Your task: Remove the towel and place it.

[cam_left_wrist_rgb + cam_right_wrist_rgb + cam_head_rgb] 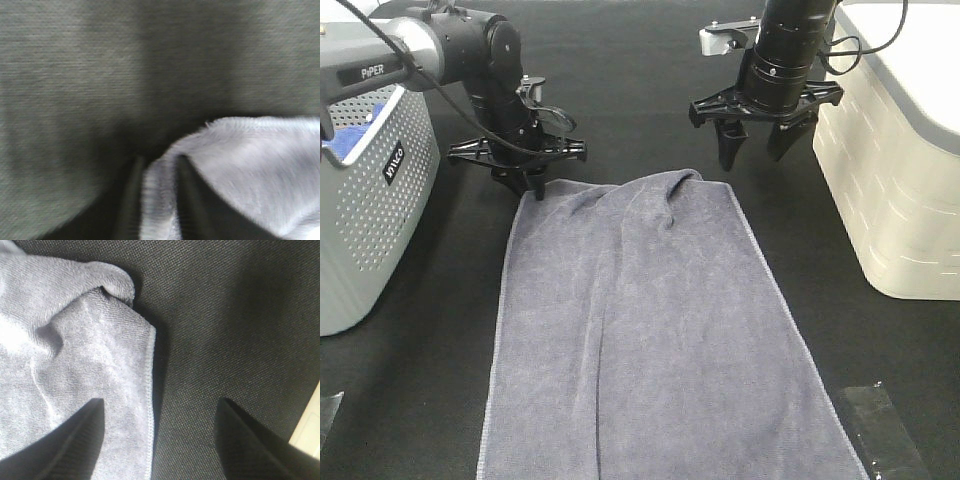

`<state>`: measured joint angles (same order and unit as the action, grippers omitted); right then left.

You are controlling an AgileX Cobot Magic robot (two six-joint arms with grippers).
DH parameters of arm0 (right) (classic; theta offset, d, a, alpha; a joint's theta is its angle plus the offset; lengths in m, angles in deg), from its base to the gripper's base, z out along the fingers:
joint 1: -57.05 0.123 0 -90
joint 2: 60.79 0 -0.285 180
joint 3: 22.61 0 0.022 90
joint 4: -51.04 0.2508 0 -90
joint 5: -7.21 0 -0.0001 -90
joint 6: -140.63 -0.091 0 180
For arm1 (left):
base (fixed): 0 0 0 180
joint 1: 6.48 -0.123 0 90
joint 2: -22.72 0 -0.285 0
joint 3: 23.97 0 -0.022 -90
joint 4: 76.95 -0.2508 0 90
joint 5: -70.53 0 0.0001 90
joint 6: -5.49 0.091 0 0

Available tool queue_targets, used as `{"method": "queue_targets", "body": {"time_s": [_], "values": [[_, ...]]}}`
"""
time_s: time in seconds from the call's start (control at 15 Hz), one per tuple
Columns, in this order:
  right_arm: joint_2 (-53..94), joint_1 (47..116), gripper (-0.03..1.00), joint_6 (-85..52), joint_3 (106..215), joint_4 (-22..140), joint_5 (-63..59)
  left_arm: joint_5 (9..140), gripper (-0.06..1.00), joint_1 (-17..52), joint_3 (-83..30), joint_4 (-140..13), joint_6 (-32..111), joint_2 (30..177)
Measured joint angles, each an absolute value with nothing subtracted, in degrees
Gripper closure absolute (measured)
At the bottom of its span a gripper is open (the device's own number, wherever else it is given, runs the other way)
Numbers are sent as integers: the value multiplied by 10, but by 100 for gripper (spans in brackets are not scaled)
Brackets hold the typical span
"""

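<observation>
The towel (650, 340) lies flat on the dark surface (640, 100), far-left corner pinched in the left end effector (533, 188); the right end effector (755, 155), partly open above the far-right corner, should straddle the hem squarely before closing.

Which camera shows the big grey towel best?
The exterior high view: it shows almost the whole towel spread on the dark table, only its near end cut off. The left wrist view shows just a blurry corner pinched in the left claw. The right wrist view shows a hemmed corner under the open right claw.
</observation>
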<state>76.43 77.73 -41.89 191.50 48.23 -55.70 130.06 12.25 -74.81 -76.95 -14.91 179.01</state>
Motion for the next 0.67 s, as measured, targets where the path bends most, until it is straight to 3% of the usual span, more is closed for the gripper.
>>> {"method": "queue_targets", "body": {"time_s": [0.13, 0.47, 0.67], "values": [[764, 777, 37, -419, 1915, 482, -557, 1306, 92, 123, -748, -780, -144, 1790], [765, 777, 37, -419, 1915, 482, -542, 1305, 93, 123, -748, -787, -141, 1787], [773, 777, 30, -419, 1915, 482, -516, 1305, 93, 123, -748, -788, -141, 1786]]}}
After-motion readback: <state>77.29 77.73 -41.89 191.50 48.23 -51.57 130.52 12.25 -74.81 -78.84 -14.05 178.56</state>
